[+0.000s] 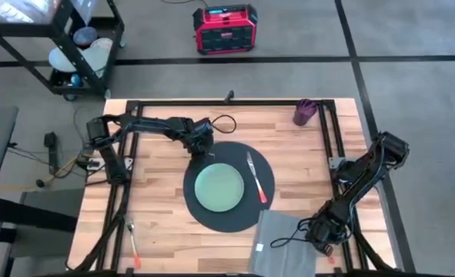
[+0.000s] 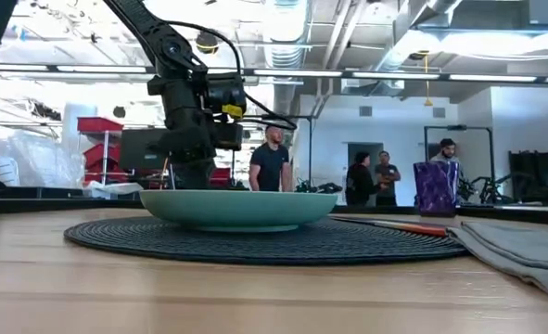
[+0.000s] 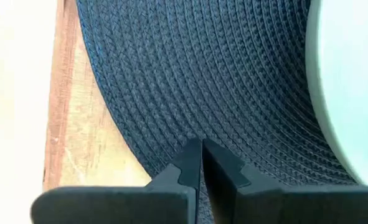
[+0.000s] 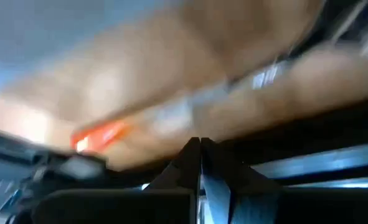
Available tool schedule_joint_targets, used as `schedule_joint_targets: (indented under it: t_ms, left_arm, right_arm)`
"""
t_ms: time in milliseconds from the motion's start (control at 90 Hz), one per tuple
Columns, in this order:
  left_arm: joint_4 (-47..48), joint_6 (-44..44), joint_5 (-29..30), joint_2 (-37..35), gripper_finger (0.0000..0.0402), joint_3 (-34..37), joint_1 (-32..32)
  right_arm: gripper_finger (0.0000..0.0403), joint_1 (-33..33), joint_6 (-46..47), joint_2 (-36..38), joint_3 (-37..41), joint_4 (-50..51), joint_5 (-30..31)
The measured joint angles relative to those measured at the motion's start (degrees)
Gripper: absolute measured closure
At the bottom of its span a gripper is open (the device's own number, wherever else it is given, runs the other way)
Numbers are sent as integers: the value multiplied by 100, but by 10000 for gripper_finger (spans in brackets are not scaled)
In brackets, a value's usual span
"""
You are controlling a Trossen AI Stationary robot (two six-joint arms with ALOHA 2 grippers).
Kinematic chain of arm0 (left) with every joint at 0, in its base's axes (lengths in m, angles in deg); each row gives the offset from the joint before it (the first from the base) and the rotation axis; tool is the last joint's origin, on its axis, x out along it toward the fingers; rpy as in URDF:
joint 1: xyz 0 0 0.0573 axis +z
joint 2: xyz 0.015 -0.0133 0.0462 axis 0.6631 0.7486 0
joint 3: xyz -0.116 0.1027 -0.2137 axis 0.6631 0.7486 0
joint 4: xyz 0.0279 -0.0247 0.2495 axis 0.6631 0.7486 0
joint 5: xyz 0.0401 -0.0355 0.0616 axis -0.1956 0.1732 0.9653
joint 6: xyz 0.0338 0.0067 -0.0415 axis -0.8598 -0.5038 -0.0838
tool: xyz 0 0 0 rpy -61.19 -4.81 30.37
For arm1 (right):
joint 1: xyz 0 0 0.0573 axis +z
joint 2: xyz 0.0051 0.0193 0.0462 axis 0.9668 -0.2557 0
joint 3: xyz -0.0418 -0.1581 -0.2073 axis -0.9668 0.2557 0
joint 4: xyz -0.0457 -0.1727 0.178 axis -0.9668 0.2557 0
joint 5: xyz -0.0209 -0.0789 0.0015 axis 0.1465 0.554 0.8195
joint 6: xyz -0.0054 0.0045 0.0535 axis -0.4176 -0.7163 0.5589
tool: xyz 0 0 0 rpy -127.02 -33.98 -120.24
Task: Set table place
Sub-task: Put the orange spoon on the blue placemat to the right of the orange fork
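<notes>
The round dark placemat lies in the middle of the light-wood table. It carries the pale green plate and a red-handled utensil to the plate's right. My left gripper is shut and points down at the placemat's far left part, beside the plate. In the low view it stands behind the plate, which hides its fingertips. My right gripper is shut and hangs low at the near right, by the right edge of the grey napkin. My left gripper points its shut fingers down at the placemat near its far left rim. I cannot tell whether the tips touch the weave or hang just above it.
A purple cup stands at the far right corner. Another red-handled utensil lies near the left front. A small pale item rests on the napkin's left edge. Black frame rails run along the table's sides. People stand in the room beyond.
</notes>
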Motion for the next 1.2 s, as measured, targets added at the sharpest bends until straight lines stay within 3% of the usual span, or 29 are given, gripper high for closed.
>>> schedule_joint_targets:
  t_ms: [267, 589, 1033, 1200]
  left_arm:
    - [-21, 43, 63, 3, 401, 2, 0]
    - [-236, 50, 63, 4, 401, 2, 0]
    - [-234, 85, 61, 7, 401, 4, 0]
    - [-232, 103, 59, 7, 401, 4, -2]
  right_arm:
    - [403, -732, -350, 4, 64, -167, 200]
    - [395, -581, -56, 12, 67, -231, 262]
    - [271, -1113, 107, 6, 168, -114, 108]
    - [252, -1130, 135, 33, 162, 196, 193]
